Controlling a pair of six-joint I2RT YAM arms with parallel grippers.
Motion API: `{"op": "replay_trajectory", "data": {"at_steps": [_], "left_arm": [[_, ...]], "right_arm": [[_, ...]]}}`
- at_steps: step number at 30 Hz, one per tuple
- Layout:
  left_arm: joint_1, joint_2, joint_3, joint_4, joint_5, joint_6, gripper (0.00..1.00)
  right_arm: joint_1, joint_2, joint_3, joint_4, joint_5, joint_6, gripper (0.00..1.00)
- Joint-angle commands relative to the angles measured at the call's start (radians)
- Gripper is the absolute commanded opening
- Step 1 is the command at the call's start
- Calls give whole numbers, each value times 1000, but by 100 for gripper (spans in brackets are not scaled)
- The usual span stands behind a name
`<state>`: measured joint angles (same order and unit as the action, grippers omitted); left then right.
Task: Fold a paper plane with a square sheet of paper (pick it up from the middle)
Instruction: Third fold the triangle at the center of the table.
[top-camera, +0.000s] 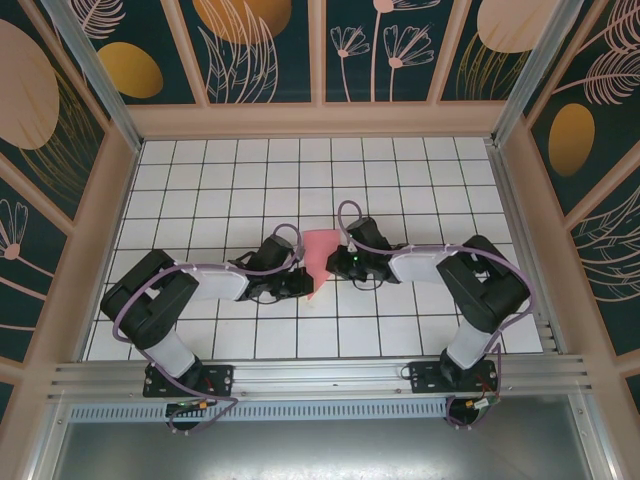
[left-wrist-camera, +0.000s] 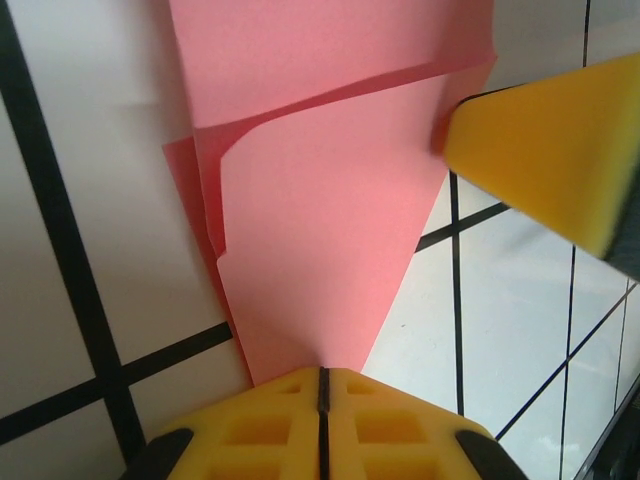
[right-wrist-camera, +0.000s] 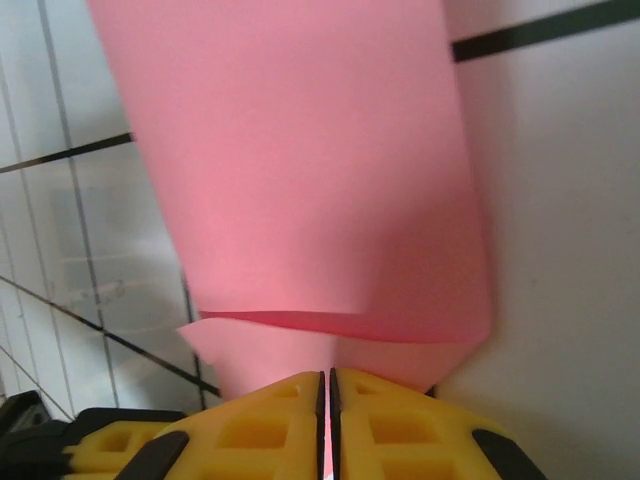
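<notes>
The salmon-pink sheet of paper (top-camera: 318, 256) lies mid-table between both grippers, folded into a shape that narrows toward the near side. In the left wrist view the paper (left-wrist-camera: 320, 250) shows overlapping flaps and tapers down to my left gripper (left-wrist-camera: 322, 376), whose jaws are shut, with no pink in the slit between them; the narrow end passes under the tips. My right gripper (right-wrist-camera: 327, 378) is slightly open around a curled fold of the paper (right-wrist-camera: 320, 180), with pink showing between its jaws. From above, the left gripper (top-camera: 303, 284) and the right gripper (top-camera: 341, 263) flank the paper.
The white gridded table (top-camera: 400, 180) is walled on three sides by wooden-framed patterned panels. A metal rail (top-camera: 320, 378) runs along the near edge by the arm bases. One yellow finger of the right gripper (left-wrist-camera: 550, 150) stands at the paper's right edge.
</notes>
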<state>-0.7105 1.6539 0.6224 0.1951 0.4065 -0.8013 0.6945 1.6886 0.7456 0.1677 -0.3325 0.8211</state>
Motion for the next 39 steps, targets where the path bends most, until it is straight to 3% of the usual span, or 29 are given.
{"op": "replay_trajectory", "data": {"at_steps": [1, 12, 17, 35, 39], "left_arm": [[-2, 19, -27, -64, -47, 10, 10], [-2, 26, -13, -75, -57, 9, 7], [-2, 30, -16, -92, -76, 13, 5], [-1, 21, -61, -105, -110, 34, 1], [-1, 27, -56, -108, -110, 38, 1]], "right_arm": [[37, -53, 2, 25, -8, 13, 13], [98, 36, -55, 150, 2, 103, 7], [94, 82, -50, 83, 68, 92, 7], [-177, 40, -148, 248, 48, 7, 9], [-194, 10, -139, 260, 22, 7, 10]]}}
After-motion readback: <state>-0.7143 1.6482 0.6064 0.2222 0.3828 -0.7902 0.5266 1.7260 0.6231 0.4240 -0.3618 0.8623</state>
